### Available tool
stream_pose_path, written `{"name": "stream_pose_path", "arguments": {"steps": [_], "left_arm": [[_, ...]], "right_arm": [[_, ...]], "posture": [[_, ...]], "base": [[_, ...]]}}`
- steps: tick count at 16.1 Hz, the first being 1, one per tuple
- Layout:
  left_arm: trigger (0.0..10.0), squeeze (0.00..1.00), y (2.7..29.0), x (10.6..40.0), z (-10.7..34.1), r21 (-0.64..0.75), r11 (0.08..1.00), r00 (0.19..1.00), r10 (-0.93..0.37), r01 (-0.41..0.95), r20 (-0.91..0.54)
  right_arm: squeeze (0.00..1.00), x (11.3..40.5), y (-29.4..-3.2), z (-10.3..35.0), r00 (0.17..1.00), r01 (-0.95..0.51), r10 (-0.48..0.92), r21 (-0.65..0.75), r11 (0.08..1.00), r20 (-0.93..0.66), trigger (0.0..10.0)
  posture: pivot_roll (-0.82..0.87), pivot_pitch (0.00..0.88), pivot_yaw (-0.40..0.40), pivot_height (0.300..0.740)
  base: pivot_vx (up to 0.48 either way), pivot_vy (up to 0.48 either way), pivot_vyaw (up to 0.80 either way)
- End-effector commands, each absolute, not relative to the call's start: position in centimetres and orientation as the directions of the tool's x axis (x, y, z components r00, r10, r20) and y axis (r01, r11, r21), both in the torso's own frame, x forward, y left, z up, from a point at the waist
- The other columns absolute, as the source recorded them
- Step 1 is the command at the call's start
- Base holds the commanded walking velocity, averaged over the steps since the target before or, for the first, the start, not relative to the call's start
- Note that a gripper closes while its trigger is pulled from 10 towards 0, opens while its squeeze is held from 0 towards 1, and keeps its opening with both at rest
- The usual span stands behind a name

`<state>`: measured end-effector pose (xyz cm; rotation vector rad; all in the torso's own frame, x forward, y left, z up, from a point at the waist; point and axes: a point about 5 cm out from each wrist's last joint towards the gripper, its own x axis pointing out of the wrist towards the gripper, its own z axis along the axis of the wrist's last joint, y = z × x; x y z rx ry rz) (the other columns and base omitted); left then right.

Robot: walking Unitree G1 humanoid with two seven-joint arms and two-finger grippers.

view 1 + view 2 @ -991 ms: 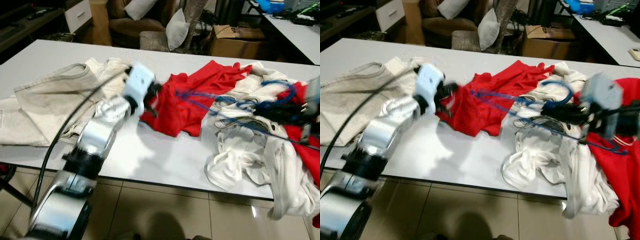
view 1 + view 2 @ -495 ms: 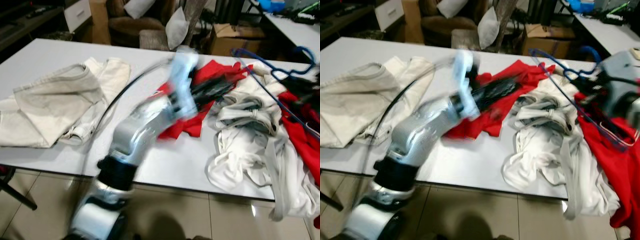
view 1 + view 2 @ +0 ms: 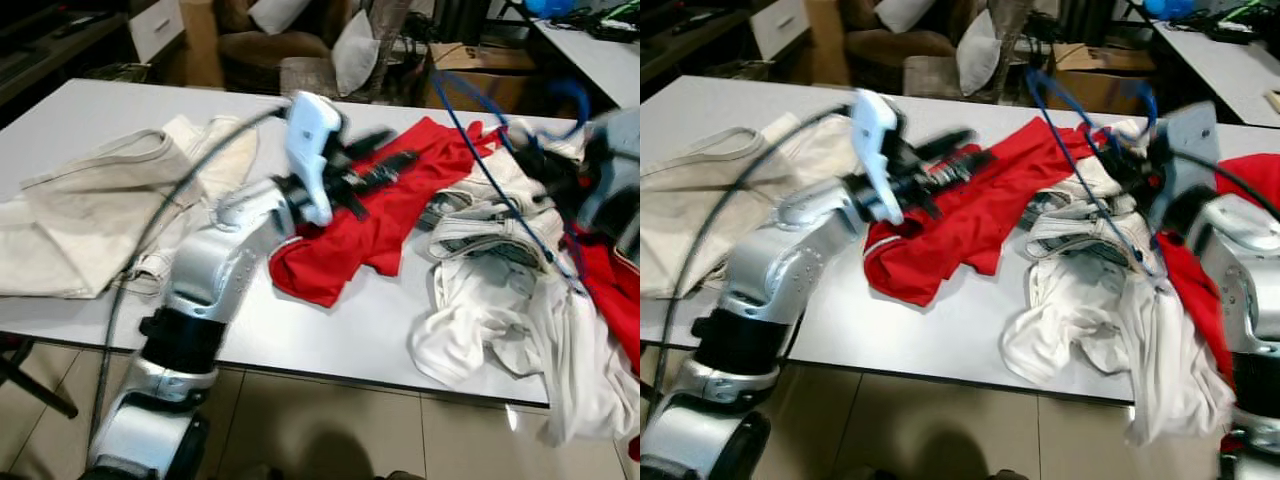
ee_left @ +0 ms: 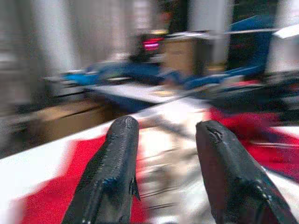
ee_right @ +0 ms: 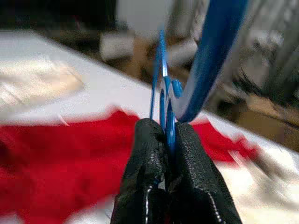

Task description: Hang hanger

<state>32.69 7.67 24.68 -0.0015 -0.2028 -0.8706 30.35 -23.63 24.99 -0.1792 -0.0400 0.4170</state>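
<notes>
The hanger (image 5: pixel 164 88) is thin blue wire with a thicker curved hook, raised above the right side of the white table (image 3: pixel 90 110). The right gripper (image 5: pixel 166 140) clamps it between closed fingers. The left gripper (image 4: pixel 163 140), fingers apart, hovers over the red garment (image 3: pixel 390 215).

The right gripper (image 5: pixel 166 154) is motion-blurred in the head views, its fingers not separable there. The blue hanger (image 3: pixel 490 170) is smeared, its top below the picture's upper edge. The white garment (image 3: pixel 560 370) hangs over the table's (image 3: pixel 330 330) front edge, its end in frame. Background furniture in the left wrist view is too blurred to identify.
</notes>
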Motion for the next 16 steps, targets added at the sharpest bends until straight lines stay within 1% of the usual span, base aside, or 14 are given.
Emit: {"name": "stream_pose_path", "arguments": {"steps": [1,2,3,4,5,7,8,10,11,12,13,14,15,16], "left_arm": [[10.0,0.00,9.3,33.1,24.5,0.099,0.725,0.706,-0.687,0.682,0.172],[10.0,0.00,10.9,34.1,23.0,0.167,0.801,0.801,-0.593,0.575,0.088],[10.0,0.00,11.7,34.5,22.3,0.209,0.825,0.838,-0.544,0.524,0.045],[10.0,0.00,13.2,35.7,20.1,0.286,0.865,0.907,-0.418,0.414,-0.048],[10.0,0.00,13.8,36.5,18.7,0.299,0.881,0.930,-0.360,0.367,-0.079],[10.0,0.00,13.6,37.4,16.7,0.380,0.852,0.933,-0.335,0.360,-0.133],[10.0,0.00,13.3,37.8,15.8,0.381,0.851,0.932,-0.326,0.362,-0.159],[10.0,0.00,12.4,38.1,14.3,0.385,0.838,0.921,-0.328,0.386,-0.209],[10.0,0.00,11.5,38.1,13.1,0.379,0.825,0.904,-0.343,0.419,-0.254],[10.0,0.00,9.8,37.6,11.4,0.363,0.789,0.861,-0.391,0.496,-0.326],[10.0,0.00,8.4,37.0,10.6,0.341,0.755,0.821,-0.449,0.560,-0.354],[10.0,0.00,7.7,36.8,10.3,0.323,0.742,0.802,-0.480,0.588,-0.356],[10.0,0.00,5.9,36.1,10.0,0.229,0.722,0.747,-0.565,0.653,-0.350],[10.0,0.00,4.0,35.3,9.6,0.161,0.655,0.663,-0.659,0.738,-0.355]], "right_arm": [[0.00,29.9,-23.6,25.4,0.916,-0.392,0.401,-0.160,0.906,0.031,10.0],[0.00,29.6,-22.7,25.2,0.911,-0.394,0.405,-0.130,0.910,0.073,10.0],[0.00,29.5,-22.4,25.1,0.910,-0.396,0.406,-0.114,0.911,0.086,10.0],[0.00,29.2,-21.2,24.7,0.901,-0.416,0.422,-0.080,0.906,0.096,10.0],[0.00,28.8,-20.3,24.2,0.893,-0.436,0.440,-0.063,0.898,0.090,10.0],[0.00,28.7,-19.9,23.8,0.900,-0.425,0.427,-0.043,0.904,0.082,10.0],[0.00,28.7,-19.8,23.7,0.904,-0.417,0.419,-0.038,0.908,0.084,10.0],[0.00,28.5,-19.9,23.9,0.910,-0.403,0.405,-0.038,0.914,0.091,10.0],[0.00,28.3,-20.2,24.1,0.917,-0.386,0.389,-0.044,0.921,0.094,10.0],[0.00,28.0,-20.6,24.4,0.925,-0.365,0.369,-0.055,0.929,0.096,10.0],[0.00,27.9,-20.8,24.6,0.928,-0.355,0.359,-0.062,0.933,0.098,10.0],[0.00,27.8,-20.9,24.7,0.930,-0.349,0.354,-0.065,0.935,0.100,10.0],[0.00,27.7,-21.1,24.8,0.933,-0.340,0.346,-0.069,0.938,0.103,10.0],[0.00,27.7,-21.2,24.9,0.935,-0.334,0.340,-0.072,0.940,0.104,10.0]], "posture": [[-0.14,0.000,-0.012,0.740],[-0.14,0.000,-0.012,0.740],[-0.13,0.000,-0.015,0.740],[-0.13,0.000,-0.012,0.740],[-0.13,0.000,-0.012,0.740],[-0.14,0.000,-0.009,0.740],[-0.17,0.000,0.000,0.740],[-0.18,0.000,0.006,0.740],[-0.20,0.000,0.012,0.740],[-0.21,0.000,0.016,0.740],[-0.21,0.000,0.018,0.740],[-0.21,0.000,0.018,0.740],[-0.21,0.000,0.018,0.740],[-0.21,0.000,0.018,0.740]], "base": [[0.000,0.000,0.00],[0.000,0.000,0.00],[0.000,0.000,0.00],[0.000,0.000,0.00],[0.000,0.000,0.00],[0.000,0.000,0.00],[0.000,0.000,0.00],[0.000,0.000,0.00],[0.000,0.000,0.00],[0.000,0.000,0.00],[0.000,0.000,0.00],[0.000,0.000,0.00],[0.000,0.000,0.00],[0.000,0.000,0.00]]}}
